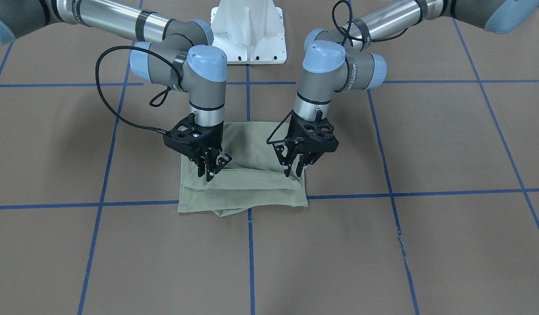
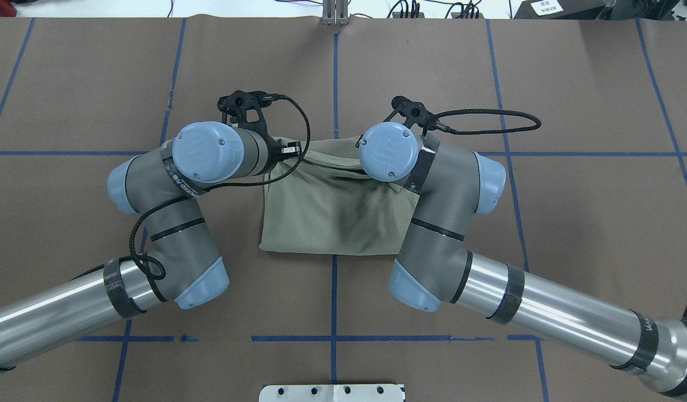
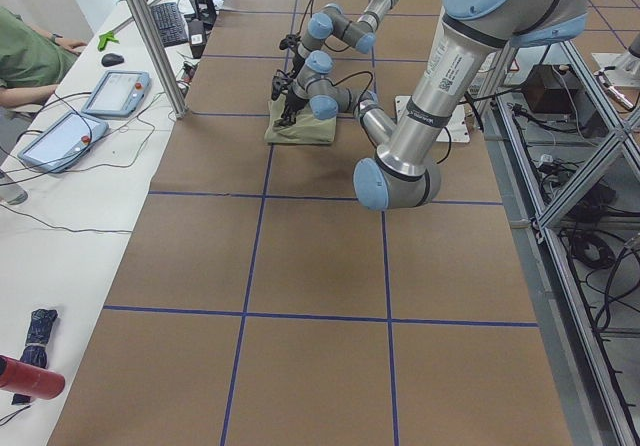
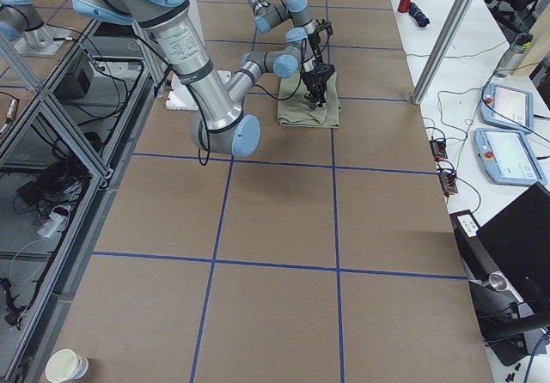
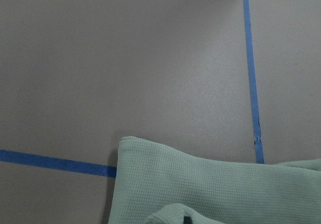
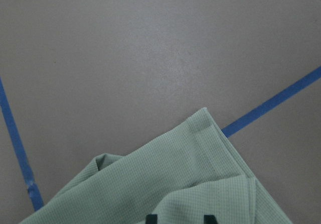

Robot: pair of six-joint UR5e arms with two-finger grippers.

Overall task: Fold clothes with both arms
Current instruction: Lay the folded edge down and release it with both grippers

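Shirt [image 1: 251, 153] sits part-folded on worktop [image 1: 427, 245], near pedestal [image 1: 249, 30]. Left end effector [image 1: 294, 169] and right end effector [image 1: 214, 168] each release the shirt's upper layer on the side away from pedestal.

Green shirt [image 6: 200, 174] corner ahead of the claw
Dark fingertips [image 6: 151, 218] of the right gripper [image 6: 180, 220] flank a raised fold, perhaps releasing it; brown table [image 6: 150, 58] and blue tape [image 6: 271, 102] lie beyond.
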